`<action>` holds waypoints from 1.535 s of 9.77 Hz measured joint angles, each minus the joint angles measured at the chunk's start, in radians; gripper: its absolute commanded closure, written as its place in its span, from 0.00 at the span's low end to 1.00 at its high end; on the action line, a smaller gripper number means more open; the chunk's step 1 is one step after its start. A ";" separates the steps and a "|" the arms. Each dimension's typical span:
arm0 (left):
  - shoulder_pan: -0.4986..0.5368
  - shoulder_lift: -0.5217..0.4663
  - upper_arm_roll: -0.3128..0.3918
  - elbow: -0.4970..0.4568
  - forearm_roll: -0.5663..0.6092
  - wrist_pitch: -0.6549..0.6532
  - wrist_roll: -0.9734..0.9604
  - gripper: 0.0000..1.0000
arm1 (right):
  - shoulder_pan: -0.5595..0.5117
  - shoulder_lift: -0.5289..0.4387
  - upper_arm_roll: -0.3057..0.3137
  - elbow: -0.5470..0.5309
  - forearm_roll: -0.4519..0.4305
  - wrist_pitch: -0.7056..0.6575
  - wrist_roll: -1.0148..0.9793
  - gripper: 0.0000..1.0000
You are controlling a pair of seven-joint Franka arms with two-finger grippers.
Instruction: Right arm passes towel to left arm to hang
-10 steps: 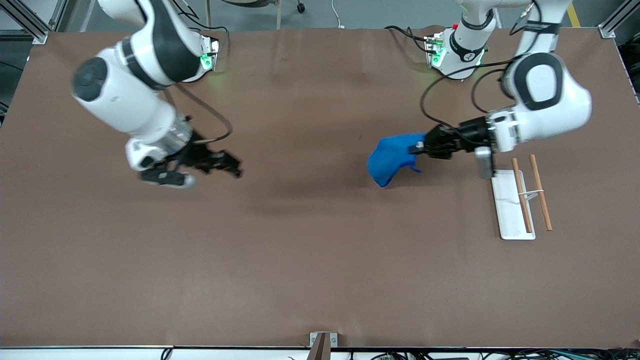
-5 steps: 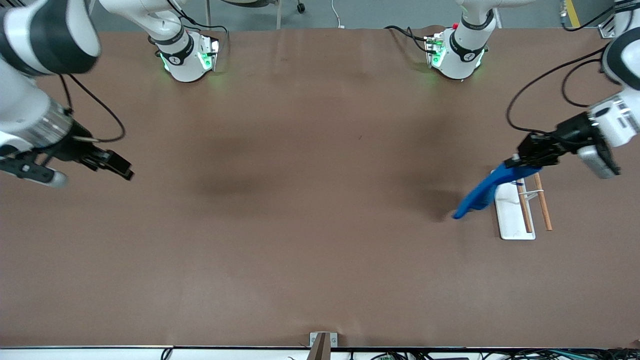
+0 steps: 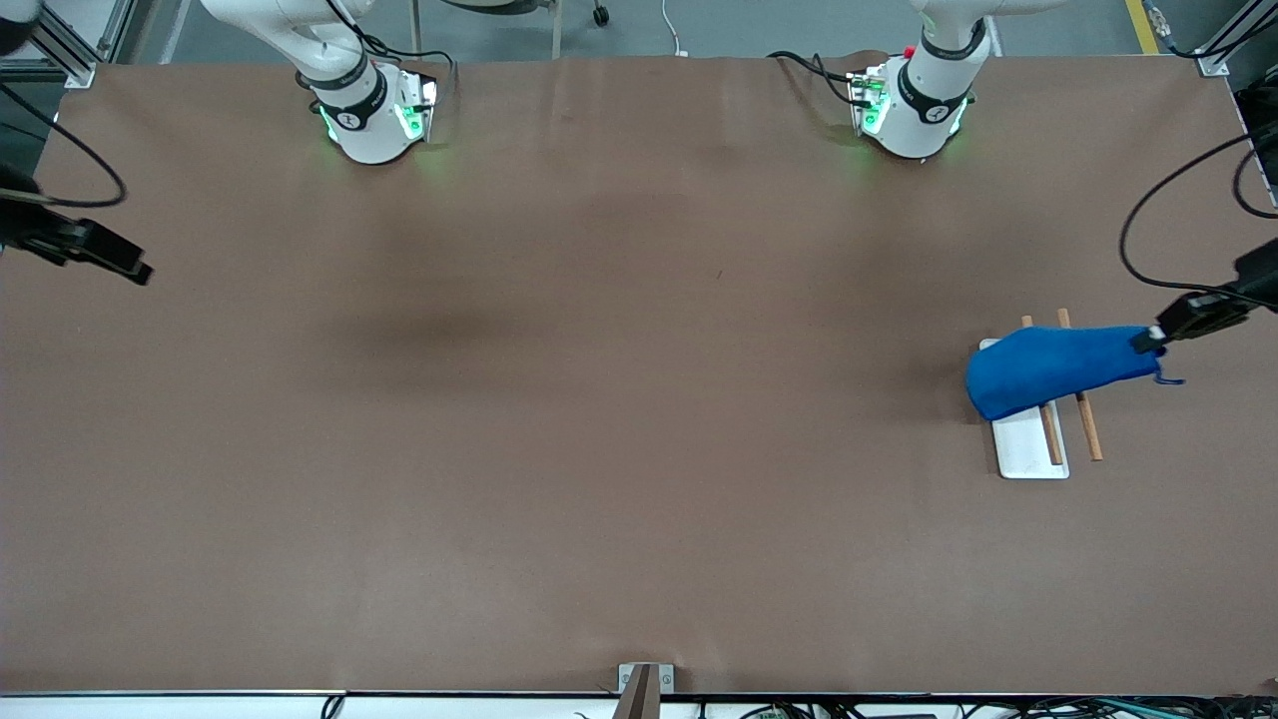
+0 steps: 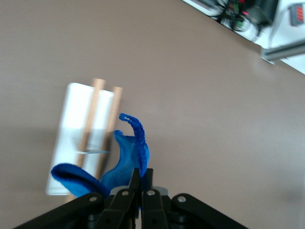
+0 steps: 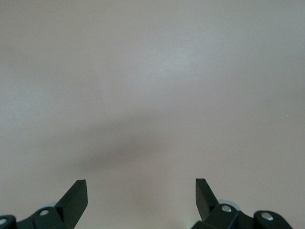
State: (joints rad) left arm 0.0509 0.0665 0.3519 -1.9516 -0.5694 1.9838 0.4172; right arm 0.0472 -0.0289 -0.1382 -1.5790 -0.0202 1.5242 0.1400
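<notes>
My left gripper fingers pinch the limp, light towel by its corner over the rack's wooden rods; right gripper fingers apart, drawing away

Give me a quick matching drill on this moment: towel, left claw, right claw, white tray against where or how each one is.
Things:
1. towel
2. left claw
3. right claw
4. white tray

States:
A. open, holding nothing, over the right arm's end of the table
B. flat on the table under two wooden rods
C. shut on a corner of blue cloth
D. hanging above the rods and tray

Pairs: 1-D, 2-C, 3-A, 4-B
</notes>
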 measured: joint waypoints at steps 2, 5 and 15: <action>0.030 0.055 0.029 0.056 0.059 0.000 -0.002 0.97 | -0.013 -0.001 -0.020 0.046 0.007 -0.041 -0.032 0.00; 0.069 0.140 0.042 0.107 0.077 0.000 0.076 0.87 | -0.017 0.001 -0.019 0.081 0.009 -0.050 -0.033 0.00; 0.093 0.035 -0.224 0.197 0.406 -0.003 -0.193 0.00 | -0.049 0.016 -0.019 0.081 0.009 -0.050 -0.035 0.00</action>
State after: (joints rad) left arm 0.1438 0.1019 0.1275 -1.7551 -0.1637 1.9804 0.2242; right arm -0.0017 -0.0126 -0.1571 -1.4980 -0.0110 1.4741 0.1049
